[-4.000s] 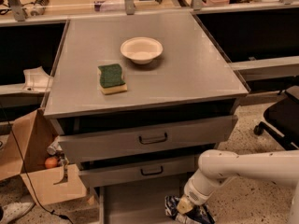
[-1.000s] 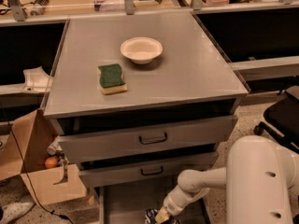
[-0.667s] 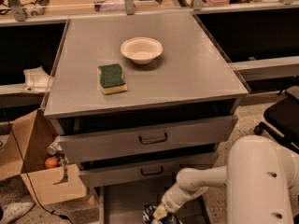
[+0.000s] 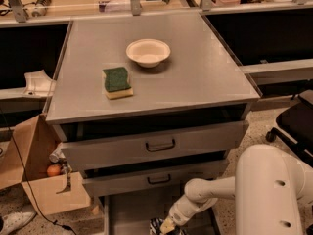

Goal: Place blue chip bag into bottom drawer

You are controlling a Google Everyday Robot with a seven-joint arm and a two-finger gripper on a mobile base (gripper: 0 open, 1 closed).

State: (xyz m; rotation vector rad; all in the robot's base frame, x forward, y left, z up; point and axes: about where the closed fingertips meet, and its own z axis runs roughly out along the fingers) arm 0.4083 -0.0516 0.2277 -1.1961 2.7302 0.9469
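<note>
The blue chip bag (image 4: 157, 226) shows only as a dark crumpled corner with white lettering at the frame's bottom edge, low over the floor of the open bottom drawer (image 4: 132, 213). My gripper (image 4: 167, 226) is at the end of the white arm reaching down into that drawer from the right. It grips the bag near the middle of its top. Most of the bag and the gripper's lower part are cut off by the frame edge.
Two higher drawers (image 4: 155, 145) stick out slightly above the bottom one. A white bowl (image 4: 148, 52) and a green-and-yellow sponge (image 4: 117, 82) sit on the cabinet top. A cardboard box (image 4: 39, 180) stands at left, a black chair (image 4: 296, 124) at right.
The arm has swung left and down into the bottom drawer, carrying the bag with it from the drawer's right side toward its middle. It is still moving.
</note>
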